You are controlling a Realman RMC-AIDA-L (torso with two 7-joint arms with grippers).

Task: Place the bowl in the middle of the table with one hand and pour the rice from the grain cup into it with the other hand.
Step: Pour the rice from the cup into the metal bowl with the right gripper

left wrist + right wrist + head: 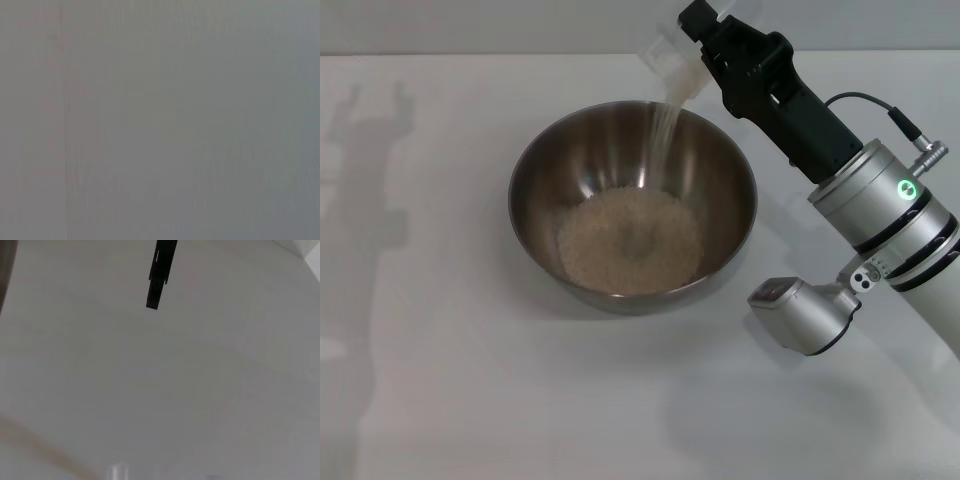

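Observation:
The stainless-steel bowl (632, 205) stands on the white table (440, 380) near its middle in the head view. A mound of pale rice (630, 240) lies in its bottom. My right gripper (692, 52) is shut on the transparent grain cup (672, 68) and holds it tipped over the bowl's far rim. A thin stream of rice (662, 130) falls from the cup into the bowl. My left gripper is out of view; only its arm's shadow (370, 150) falls on the table's left. The left wrist view shows only plain grey.
The right arm's silver wrist and camera housing (805, 312) hang just right of the bowl. The right wrist view shows white table and one dark finger (160, 275).

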